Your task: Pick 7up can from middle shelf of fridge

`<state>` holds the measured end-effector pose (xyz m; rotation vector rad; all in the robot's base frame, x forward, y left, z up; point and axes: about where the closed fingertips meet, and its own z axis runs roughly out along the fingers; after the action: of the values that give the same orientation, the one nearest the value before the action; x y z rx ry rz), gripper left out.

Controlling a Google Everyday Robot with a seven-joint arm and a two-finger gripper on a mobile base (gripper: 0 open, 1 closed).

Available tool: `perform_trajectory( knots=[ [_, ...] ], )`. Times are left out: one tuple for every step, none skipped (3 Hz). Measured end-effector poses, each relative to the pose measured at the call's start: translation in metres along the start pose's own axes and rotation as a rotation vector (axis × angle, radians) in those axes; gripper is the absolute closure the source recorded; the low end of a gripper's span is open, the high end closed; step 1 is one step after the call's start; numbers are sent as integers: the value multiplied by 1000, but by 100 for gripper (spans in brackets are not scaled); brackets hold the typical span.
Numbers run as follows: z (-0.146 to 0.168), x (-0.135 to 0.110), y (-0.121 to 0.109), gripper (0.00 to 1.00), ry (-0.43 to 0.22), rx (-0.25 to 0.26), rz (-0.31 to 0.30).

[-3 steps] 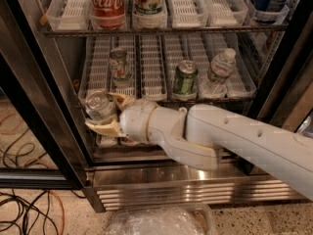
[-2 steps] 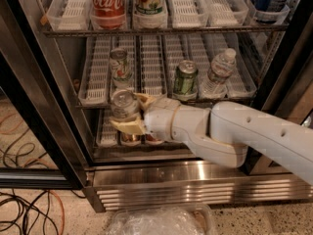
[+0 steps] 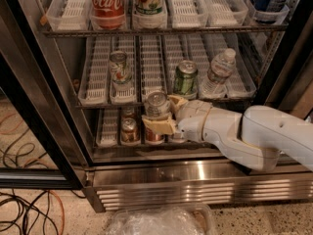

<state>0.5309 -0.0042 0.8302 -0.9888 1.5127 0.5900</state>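
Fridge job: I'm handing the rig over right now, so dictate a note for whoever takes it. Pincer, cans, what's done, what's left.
Pincer: shut on the 7up can, held just in front of the middle shelf at its front edge, at the open fridge.
The grip hides most of the label. A similar silvery can stands on that shelf to the left, with a green can and a water bottle to the right.
Done: can gripped and apparently off the shelf.
Left: confirm it is the right can, then draw it out clear of the fridge.
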Motion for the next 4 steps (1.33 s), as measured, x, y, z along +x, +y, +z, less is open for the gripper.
perform_trajectory(
  knots=[
    [6, -8, 9, 100, 24, -31, -15],
    [3, -15, 34, 100, 63, -111, -30],
    [-8, -11, 59, 100, 92, -193, -11],
    [-12, -9, 79, 100, 113, -288, -6]
  ],
)
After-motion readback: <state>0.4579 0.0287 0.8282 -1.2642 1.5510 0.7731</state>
